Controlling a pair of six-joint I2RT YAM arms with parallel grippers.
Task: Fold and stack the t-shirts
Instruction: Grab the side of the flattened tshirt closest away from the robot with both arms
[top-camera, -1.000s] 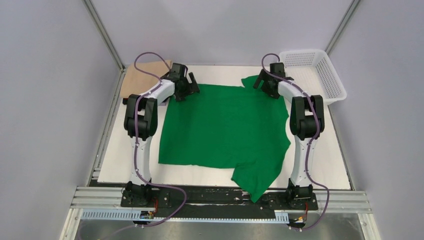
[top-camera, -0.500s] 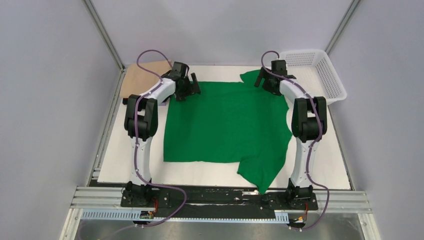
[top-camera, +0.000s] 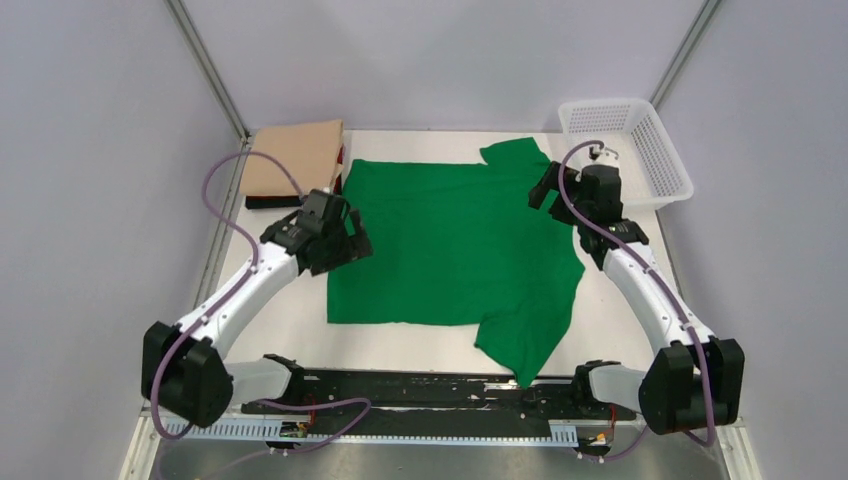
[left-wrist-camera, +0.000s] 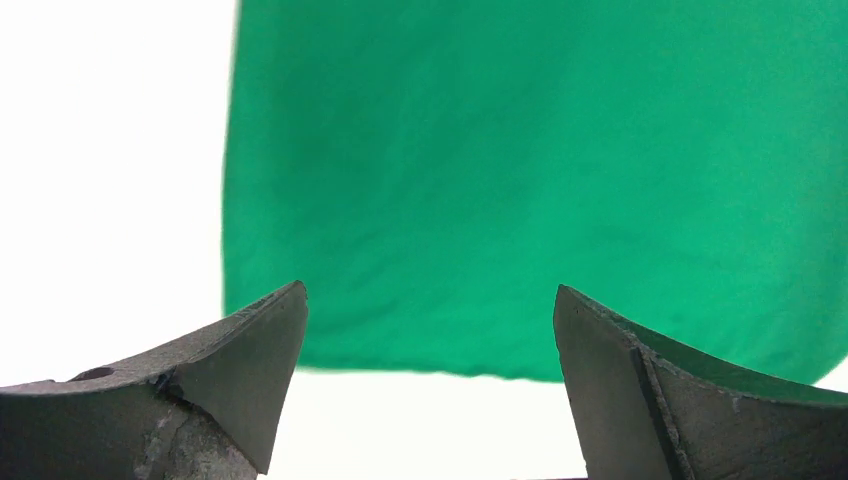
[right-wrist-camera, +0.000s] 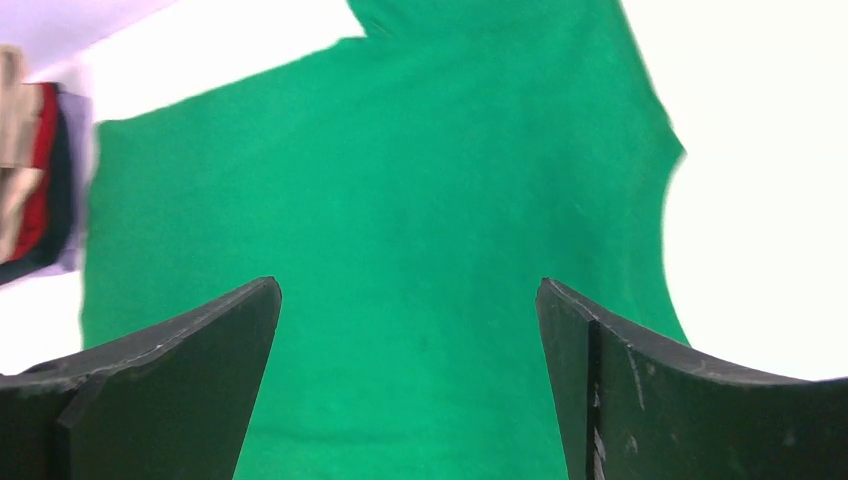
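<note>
Top external view showed a bright green cloth t-shirt (top-camera: 455, 240) spread flat over the middle of the white bench (top-camera: 400, 345). One sleeve pointed at the far edge and the other reached the near edge, right of centre. At the far left corner a folded tan cloth t-shirt (top-camera: 295, 155) lay on a folded black t-shirt (top-camera: 268, 201), just beside the green shirt. A white plastic mesh basket (top-camera: 665, 150) stood at the far right corner. The left gripper (top-camera: 355, 240) hung at the shirt's left edge and the right gripper (top-camera: 543, 187) at its right edge, near the far sleeve.

Left wrist view looked between the left gripper's (left-wrist-camera: 430, 300) dark fingers (left-wrist-camera: 230, 380), which stood wide apart with nothing between them. Green cloth (left-wrist-camera: 520, 180) lay beyond, with bare bench (left-wrist-camera: 110, 180) to its left.

Right wrist view had the right gripper's (right-wrist-camera: 410, 290) fingers (right-wrist-camera: 180, 370) equally spread and empty above the shirt (right-wrist-camera: 400, 170). The folded pile (right-wrist-camera: 30, 200) showed tan, red and dark layers at the picture's left edge.
</note>
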